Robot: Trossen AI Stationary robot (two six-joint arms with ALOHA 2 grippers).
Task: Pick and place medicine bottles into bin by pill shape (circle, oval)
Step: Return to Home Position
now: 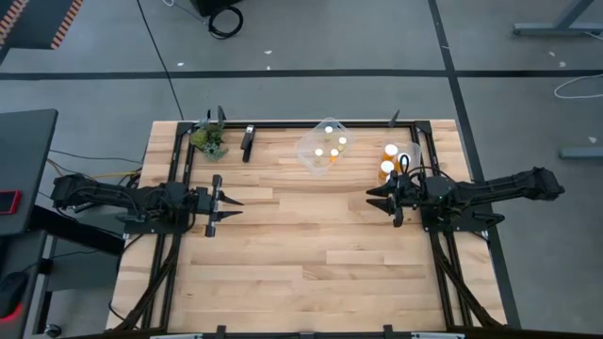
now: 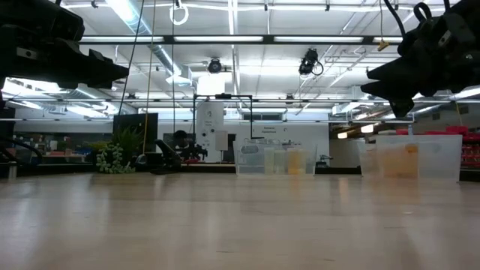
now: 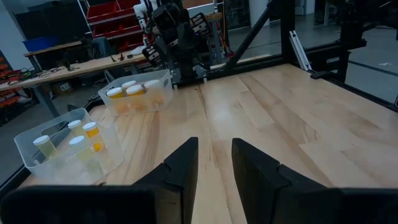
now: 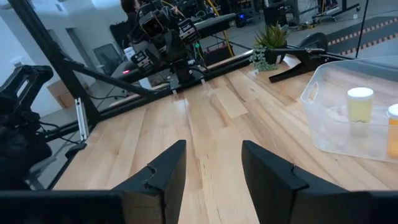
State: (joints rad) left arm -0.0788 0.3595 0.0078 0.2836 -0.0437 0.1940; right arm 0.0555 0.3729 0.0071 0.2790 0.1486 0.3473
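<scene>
Several medicine bottles with white caps stand in two clear plastic bins at the table's far side: one bin (image 1: 323, 146) near the middle, also in the left wrist view (image 3: 65, 146), and one (image 1: 399, 162) at the far right, also in the left wrist view (image 3: 138, 92). Some bottles (image 3: 91, 132) have orange bodies. My left gripper (image 1: 229, 208) hovers open and empty over the table's left part. My right gripper (image 1: 375, 197) hovers open and empty near the right bin. Both are above the tabletop in the low view.
A small green plant (image 1: 209, 139) and a black stapler (image 1: 248, 141) sit at the far left edge. A black frame (image 1: 283, 123) runs round the table. The bare wooden tabletop (image 1: 311, 245) lies between and in front of the grippers.
</scene>
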